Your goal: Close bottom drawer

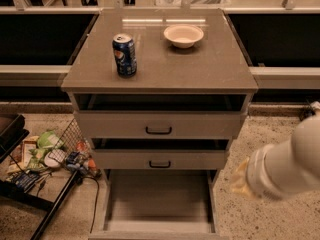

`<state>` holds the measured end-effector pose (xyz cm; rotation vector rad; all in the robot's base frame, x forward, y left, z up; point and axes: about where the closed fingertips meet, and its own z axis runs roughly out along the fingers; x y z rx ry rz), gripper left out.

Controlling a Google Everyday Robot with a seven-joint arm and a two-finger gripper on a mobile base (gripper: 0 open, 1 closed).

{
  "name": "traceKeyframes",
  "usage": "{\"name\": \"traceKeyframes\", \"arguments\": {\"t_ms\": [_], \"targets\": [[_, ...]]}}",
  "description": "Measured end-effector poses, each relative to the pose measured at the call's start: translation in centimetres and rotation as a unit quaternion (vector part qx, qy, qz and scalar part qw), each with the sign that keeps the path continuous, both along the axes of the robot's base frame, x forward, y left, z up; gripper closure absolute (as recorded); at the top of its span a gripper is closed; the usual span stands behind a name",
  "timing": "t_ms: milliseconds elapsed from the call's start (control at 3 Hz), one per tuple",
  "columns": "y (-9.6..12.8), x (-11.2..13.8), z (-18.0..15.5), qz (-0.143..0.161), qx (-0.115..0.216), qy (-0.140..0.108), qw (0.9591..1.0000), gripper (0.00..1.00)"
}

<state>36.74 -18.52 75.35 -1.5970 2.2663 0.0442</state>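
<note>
Grey-beige cabinet (160, 69) with a flat counter top and three drawers fills the middle of the view. Its bottom drawer (159, 200), the lowest one with a shallow tray, is pulled far out below the counter's front edge, so the bare tray floor shows. Above it, the middle drawer (159, 160) and the top drawer (159, 126), each with a black bar handle, stand slightly out. A blue soda can (124, 55) stands upright near the counter's left edge. A shallow cream bowl (183, 35) sits near the back edge, right of centre. The robot's white arm (290, 164) comes in low beyond the counter's front right corner. Its yellowish gripper (240, 180) hangs near the open tray's right side, apart from it. It is partly open and closing; whether it is holding anything cannot be told. A wire basket (55, 151) of snack packets lies on the floor beyond the front left corner.
</note>
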Motion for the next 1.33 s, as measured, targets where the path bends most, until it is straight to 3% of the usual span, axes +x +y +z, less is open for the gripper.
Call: {"name": "traceKeyframes", "arguments": {"t_ms": [333, 667, 1000, 1333], "targets": [[-0.2, -3.4, -8.6, -0.019, -0.004, 0.041, 0.9990, 0.94], [-2.2, -8.1, -17.2, -0.069, 0.014, 0.104, 0.9921, 1.00], [-2.2, -8.1, -17.2, -0.069, 0.014, 0.104, 0.9921, 1.00], [-1.3, -7.6, -19.9, -0.069, 0.015, 0.117, 0.9906, 1.00]]}}
